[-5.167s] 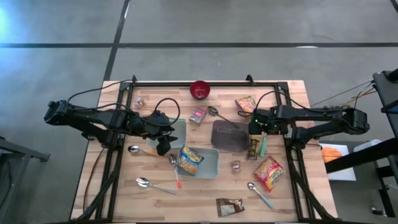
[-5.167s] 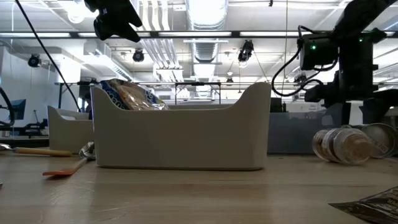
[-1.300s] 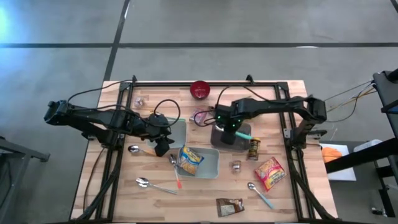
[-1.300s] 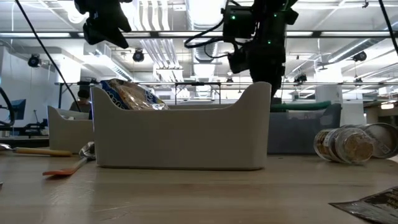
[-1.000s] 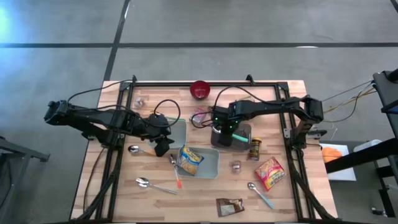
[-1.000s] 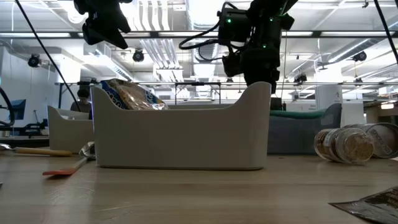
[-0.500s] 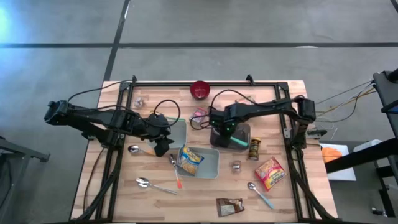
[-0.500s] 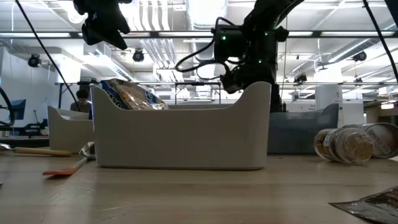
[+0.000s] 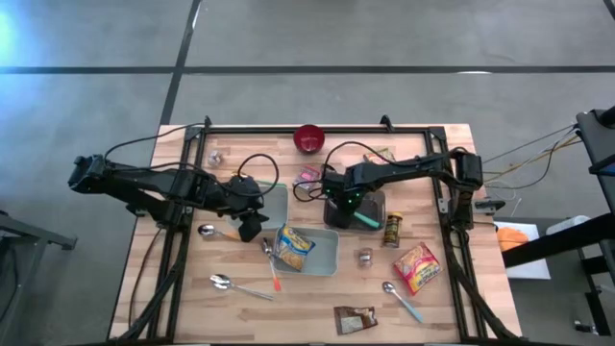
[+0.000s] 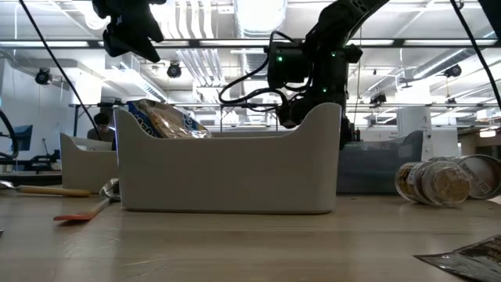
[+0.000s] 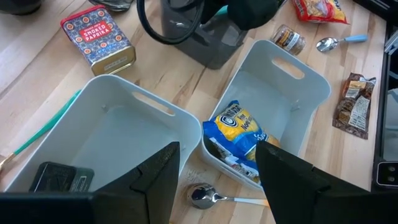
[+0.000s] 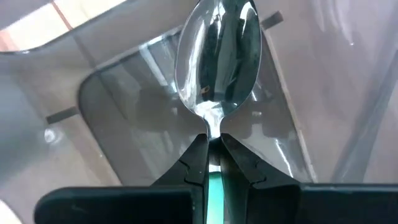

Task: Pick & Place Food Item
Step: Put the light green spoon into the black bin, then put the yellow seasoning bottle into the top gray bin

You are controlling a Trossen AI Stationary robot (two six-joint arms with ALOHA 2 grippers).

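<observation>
My right gripper (image 12: 212, 140) is shut on a metal spoon (image 12: 217, 59) with a teal handle (image 9: 369, 220). It stands over the dark grey bin (image 9: 373, 204) at the table's middle. A yellow-and-blue food packet (image 9: 293, 245) lies in the white bin (image 9: 327, 258) nearer the front. My left gripper (image 11: 214, 180) hangs open above a second white bin (image 11: 93, 137), with nothing between its fingers. In the low view the white bin's wall (image 10: 227, 172) hides my right gripper's fingertips. My right gripper pinches the spoon's neck (image 12: 212, 132) between its two fingers, where the metal meets the teal handle. The fingers point down, across the spoon, which lies nearly level. The spoon's bowl sticks out sideways from the fingertips, in the dark grey bin. Whether it touches the bin's floor I cannot tell.
A paprika tin (image 9: 307, 176) and a red bowl (image 9: 308, 138) sit behind the bins. A spice jar (image 9: 392, 231), a noodle packet (image 9: 415, 266), a brown packet (image 9: 354, 320) and loose spoons (image 9: 231, 285) (image 9: 402, 300) lie toward the front. A metal frame (image 9: 317, 130) rims the table.
My right gripper has moved across to the dark grey bin with the spoon, toward the table's left edge, and has turned a good way about its own axis. It is now shut on the spoon.
</observation>
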